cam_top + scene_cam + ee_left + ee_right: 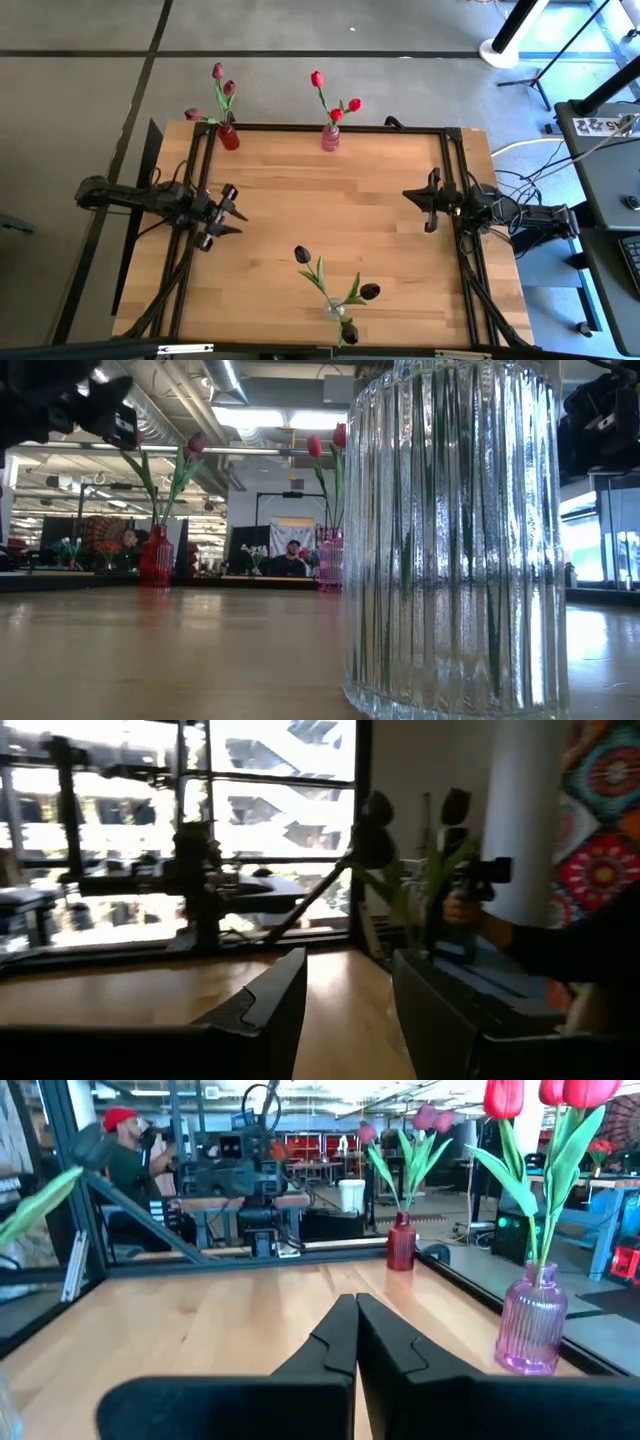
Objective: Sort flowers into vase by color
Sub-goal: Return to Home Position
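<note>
Three vases stand on the wooden table (300,200). A red vase (228,137) at the far left holds maroon-pink flowers (219,72). A pink ribbed vase (330,138) at the far middle holds red flowers (317,78). A clear ribbed glass vase (455,540) at the near edge holds near-black flowers (302,255). My left gripper (235,210) hovers open over the table's left side, nothing between its fingers (270,1010). My right gripper (410,195) hovers shut over the right side, holding nothing (355,1330).
A black frame (330,127) runs along the table's far and side edges. The middle of the table between the arms is bare wood. Beyond the table, a person in a red cap (120,1140) and a dark sleeve (560,950) show.
</note>
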